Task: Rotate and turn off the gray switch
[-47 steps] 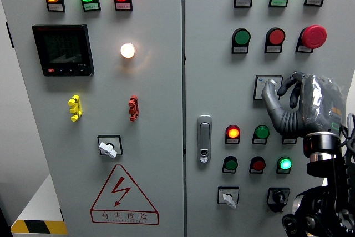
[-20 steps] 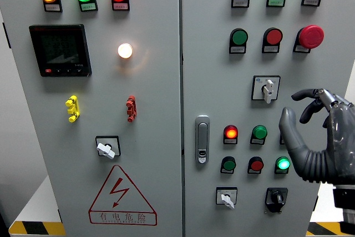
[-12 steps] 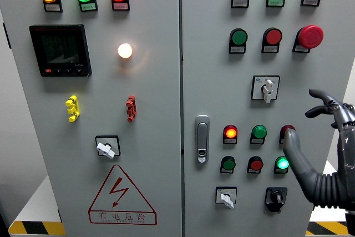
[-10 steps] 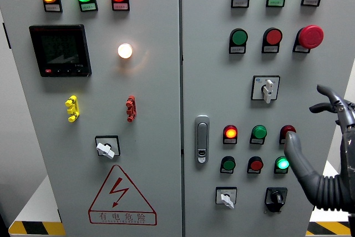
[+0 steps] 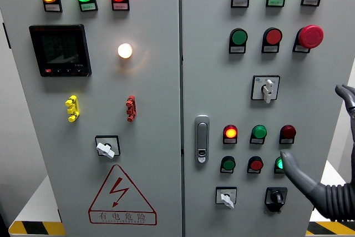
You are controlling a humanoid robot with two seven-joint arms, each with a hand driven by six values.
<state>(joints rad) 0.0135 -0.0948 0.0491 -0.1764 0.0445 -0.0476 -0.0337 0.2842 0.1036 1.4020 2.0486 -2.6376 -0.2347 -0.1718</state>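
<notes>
Switch (image 5: 267, 89) on the right door, above the button rows; hand (image 5: 327, 184) lower right, apart.

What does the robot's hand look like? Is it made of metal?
Only the right hand shows, at the right edge. It is dark gray and smooth, with a long rounded thumb and a ribbed, bendy-looking part at its base, like an accordion hose. A slim gray fingertip peeks in higher up. Whether it is metal or plastic cannot be told.

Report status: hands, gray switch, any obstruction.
Right hand open, at panel's lower right, off the switch. Left hand out of view. Gray switch handle vertical, untouched. Nothing in the way.
</notes>
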